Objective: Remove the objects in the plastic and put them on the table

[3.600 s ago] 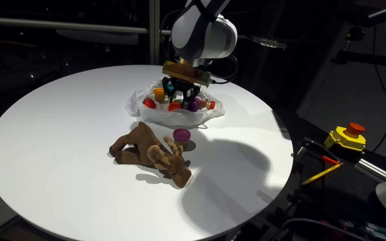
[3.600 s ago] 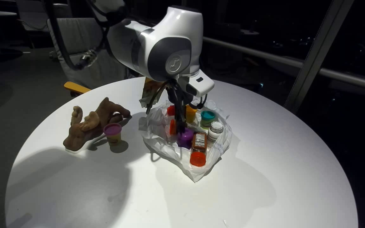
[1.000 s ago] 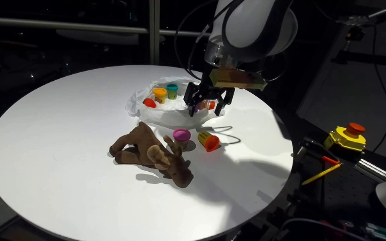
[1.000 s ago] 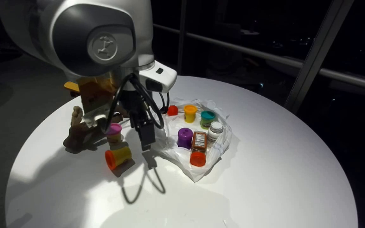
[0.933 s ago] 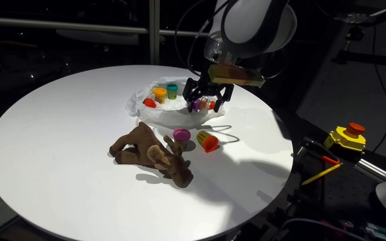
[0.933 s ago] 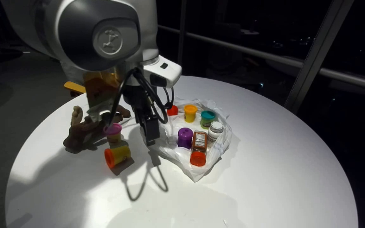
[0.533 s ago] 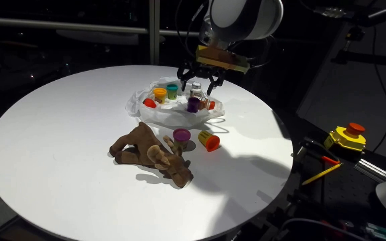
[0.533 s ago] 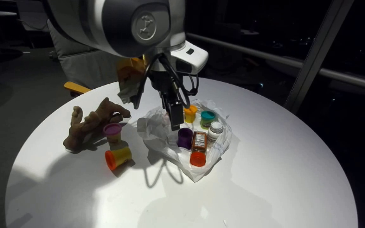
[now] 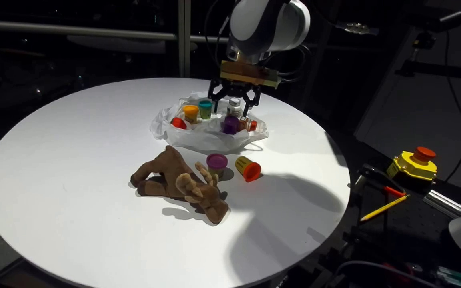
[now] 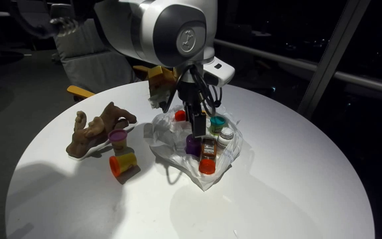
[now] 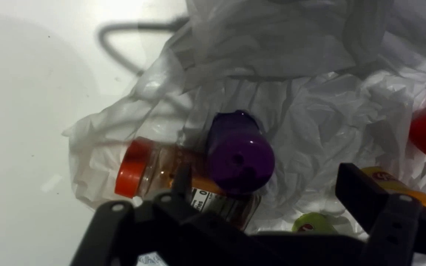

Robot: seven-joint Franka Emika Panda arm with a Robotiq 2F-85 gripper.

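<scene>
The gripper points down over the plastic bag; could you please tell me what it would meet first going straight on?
Probably the purple cylinder, which shows between the jaws of the open gripper in the wrist view; depth is unclear, so one jaw might touch the red-capped bottle first.

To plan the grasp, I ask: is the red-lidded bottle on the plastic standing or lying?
Lying on the plastic: the wrist view shows the bottle lengthwise from above, its red lid pointing sideways.

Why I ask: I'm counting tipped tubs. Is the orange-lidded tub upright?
No: the orange-lidded tub lies on its side on the table.
</scene>
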